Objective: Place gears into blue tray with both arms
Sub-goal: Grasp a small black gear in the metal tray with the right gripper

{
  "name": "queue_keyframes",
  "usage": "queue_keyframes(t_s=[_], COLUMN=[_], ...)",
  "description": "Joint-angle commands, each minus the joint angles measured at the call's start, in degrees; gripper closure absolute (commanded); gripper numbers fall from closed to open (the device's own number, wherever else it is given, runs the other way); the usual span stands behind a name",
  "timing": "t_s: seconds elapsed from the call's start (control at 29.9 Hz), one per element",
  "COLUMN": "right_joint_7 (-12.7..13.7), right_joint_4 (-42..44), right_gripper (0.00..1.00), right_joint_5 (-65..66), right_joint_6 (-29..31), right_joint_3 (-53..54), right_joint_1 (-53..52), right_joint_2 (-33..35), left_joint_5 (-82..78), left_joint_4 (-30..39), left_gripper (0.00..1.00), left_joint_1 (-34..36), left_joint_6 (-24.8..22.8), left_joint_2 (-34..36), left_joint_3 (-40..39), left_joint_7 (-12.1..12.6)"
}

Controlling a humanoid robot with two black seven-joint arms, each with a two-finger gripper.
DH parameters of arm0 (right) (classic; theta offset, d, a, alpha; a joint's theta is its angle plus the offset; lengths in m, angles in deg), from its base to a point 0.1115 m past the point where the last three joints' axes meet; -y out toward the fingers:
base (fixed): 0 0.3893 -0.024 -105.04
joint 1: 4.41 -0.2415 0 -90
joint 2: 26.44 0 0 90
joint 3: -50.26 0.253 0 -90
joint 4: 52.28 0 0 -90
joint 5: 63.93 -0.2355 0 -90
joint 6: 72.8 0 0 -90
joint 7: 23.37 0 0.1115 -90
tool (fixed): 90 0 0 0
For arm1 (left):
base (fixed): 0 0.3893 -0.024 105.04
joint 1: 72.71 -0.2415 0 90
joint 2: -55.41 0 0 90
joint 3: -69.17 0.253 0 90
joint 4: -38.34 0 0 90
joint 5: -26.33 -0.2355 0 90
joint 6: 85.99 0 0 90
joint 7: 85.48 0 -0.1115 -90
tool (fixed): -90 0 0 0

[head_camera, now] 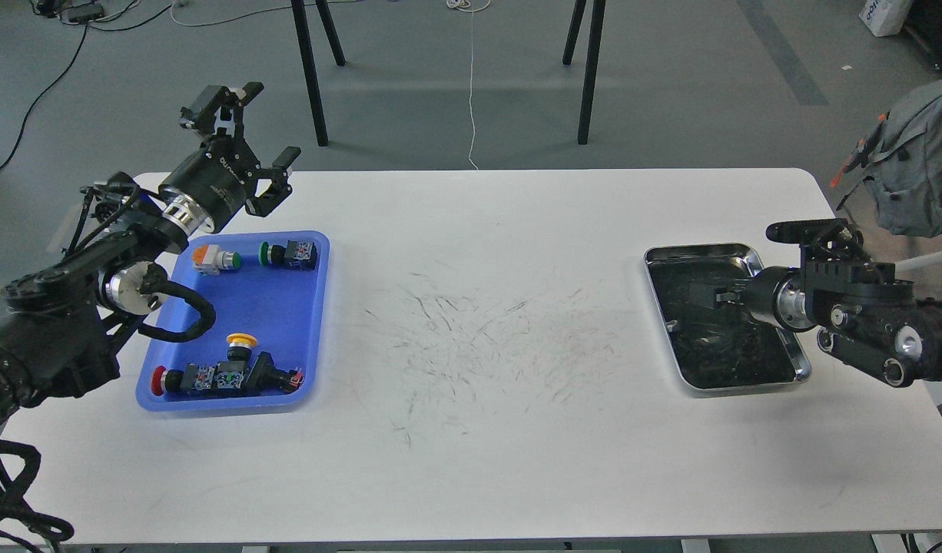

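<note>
The blue tray [286, 330] lies at the table's left and holds several coloured-cap push-button switches [225, 376]. My left gripper [265, 123] hangs open and empty above the tray's far edge, fingers pointing up and away. At the right, my right gripper [705, 293] reaches low into the silver metal tray [698, 250], its tip over the tray's dark middle. Its fingers blend with the dark inside and cannot be told apart. I cannot pick out the gears against the tray's dark, reflective floor.
The white table [479, 430] has scuff marks in its middle between the two trays. A grey backpack [920, 169] hangs past the right edge. Black stand legs [310, 77] rise beyond the far edge.
</note>
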Motion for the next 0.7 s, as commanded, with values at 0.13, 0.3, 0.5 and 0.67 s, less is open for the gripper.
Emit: queue_keyframes(t_s=[0.13, 0.3, 0.5, 0.67], right_joint_7=[-0.15, -0.15, -0.24, -0.33], right_joint_4=[0.46, 0.64, 0.64, 0.64], right_gripper=[0.22, 0.23, 0.28, 0.37], right_joint_5=[0.05, 0.05, 0.05, 0.05], right_joint_6=[-0.33, -0.33, -0.33, -0.33], right_joint_3=[-0.49, -0.4, -0.49, -0.58], right_joint_1=[-0.16, -0.87, -0.69, -0.43], right_joint_2=[-0.15, -0.24, -0.77, -1.03], left_joint_5=[-0.09, -0.09, -0.09, -0.09], left_joint_4=[0.0, 0.0, 0.0, 0.0], left_gripper=[0.0, 0.0, 0.0, 0.0], left_joint_1=[-0.09, -0.09, -0.09, -0.09], left_joint_6=[0.0, 0.0, 0.0, 0.0], left_joint_2=[0.0, 0.09, 0.18, 0.18], left_joint_3=[-0.01, -0.01, -0.01, -0.01], left_joint_7=[0.0, 0.0, 0.0, 0.0])
